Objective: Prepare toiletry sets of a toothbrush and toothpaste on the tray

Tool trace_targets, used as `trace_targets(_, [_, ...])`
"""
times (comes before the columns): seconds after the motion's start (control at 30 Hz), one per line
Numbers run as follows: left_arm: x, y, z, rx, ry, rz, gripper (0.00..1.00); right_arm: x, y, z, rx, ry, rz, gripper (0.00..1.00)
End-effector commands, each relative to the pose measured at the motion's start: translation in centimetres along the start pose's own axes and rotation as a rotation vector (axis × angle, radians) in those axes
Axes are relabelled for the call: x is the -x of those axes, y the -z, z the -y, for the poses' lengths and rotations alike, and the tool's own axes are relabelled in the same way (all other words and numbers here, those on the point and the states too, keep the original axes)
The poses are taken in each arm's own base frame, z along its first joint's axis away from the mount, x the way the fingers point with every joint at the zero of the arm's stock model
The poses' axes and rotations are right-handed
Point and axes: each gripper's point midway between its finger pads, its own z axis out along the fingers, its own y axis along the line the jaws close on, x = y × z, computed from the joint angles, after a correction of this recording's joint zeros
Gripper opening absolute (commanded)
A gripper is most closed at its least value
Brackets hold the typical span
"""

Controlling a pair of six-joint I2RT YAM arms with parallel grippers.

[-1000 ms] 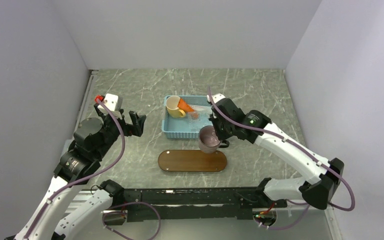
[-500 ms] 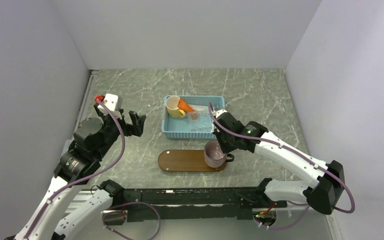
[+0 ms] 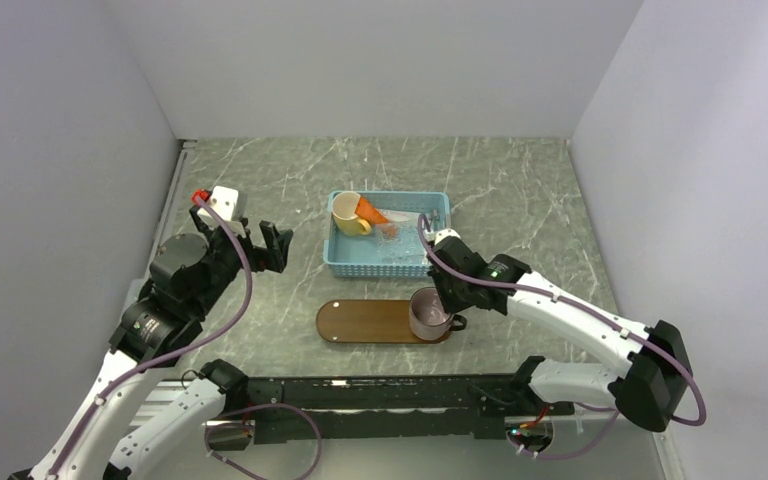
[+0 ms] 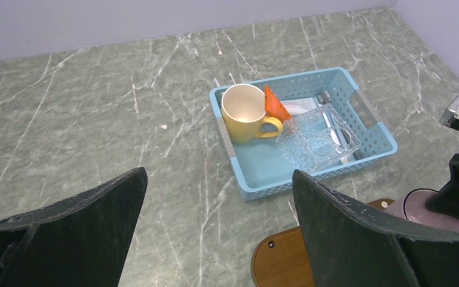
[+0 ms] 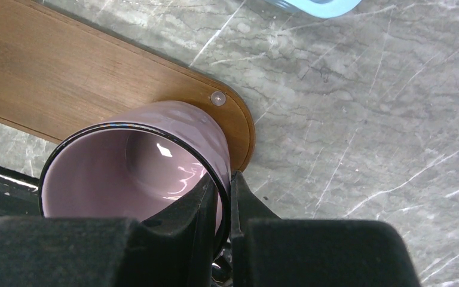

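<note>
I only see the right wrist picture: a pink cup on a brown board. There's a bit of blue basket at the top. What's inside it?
Observer: In the basket there's a yellow mug with an orange tube right beside it.
Operator: Anything else in there?
Observer: Yes, a clear see-through container sits next to the mug, towards the basket's right side.
Operator: What's the other arm doing?
Observer: The left gripper hangs open, left of the basket, with nothing in it.
</note>
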Motion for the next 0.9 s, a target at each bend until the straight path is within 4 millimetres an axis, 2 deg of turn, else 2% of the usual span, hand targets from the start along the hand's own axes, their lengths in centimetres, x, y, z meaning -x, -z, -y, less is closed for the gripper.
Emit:
trace_targets(0.0, [0.2, -0.2, -0.1, 0.01, 0.006, 0.007, 0.99, 2.7, 0.8, -0.6, 0.029, -0.06, 0.131, 0.0])
trace_targets(0.13, [0.2, -0.2, -0.2, 0.012, 0.005, 0.007, 0.99, 2.2, 0.4, 0.1, 0.004, -0.065, 0.122, 0.0])
trace_targets(0.87, [0.0, -0.4, -0.1, 0.011, 0.005, -0.001, 0.99, 1.4, -0.2, 0.6, -0.01, -0.099, 0.126, 0.0])
